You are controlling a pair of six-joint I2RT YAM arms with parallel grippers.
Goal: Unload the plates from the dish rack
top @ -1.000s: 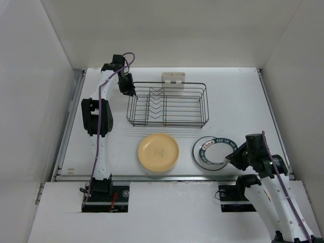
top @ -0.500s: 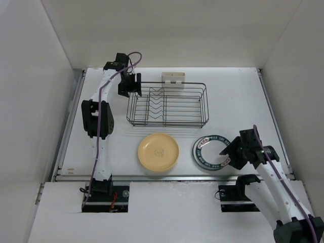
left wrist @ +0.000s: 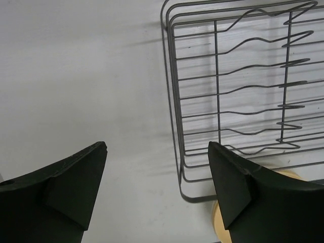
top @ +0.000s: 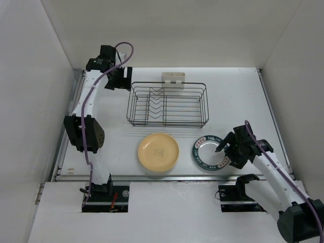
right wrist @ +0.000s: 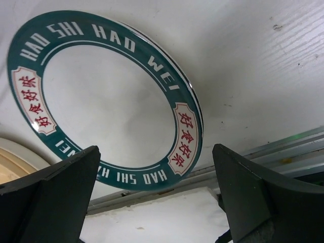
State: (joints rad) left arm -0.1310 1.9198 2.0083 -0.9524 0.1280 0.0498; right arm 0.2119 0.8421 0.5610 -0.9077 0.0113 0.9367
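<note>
Rack (top: 167, 104) sits mid-table (top: 243, 96), white holder (top: 173, 79) clipped at its 12 o'clock side. No plate stands in any divider slot, in the top view or in the left wrist view. Three plates lie flat on the table, in two places: the yellow plate (top: 158, 152) at 6 o'clock of the rack and the green-rim plate (top: 210, 153) on top of another plate at about 5 o'clock. Left gripper (top: 124, 81) hangs off the rack's 10 o'clock corner, fingers spread, nothing between them. Right gripper (right wrist: 155, 152) is over the 3 o'clock rim of the green-rim plate, fingers spread wide and not pinching it; I cannot tell whether they touch it. Judgement: unloading looks complete for everything in view, since the rack is bare and all three plates are down. What is left appears to be only drawing the arms clear.
</note>
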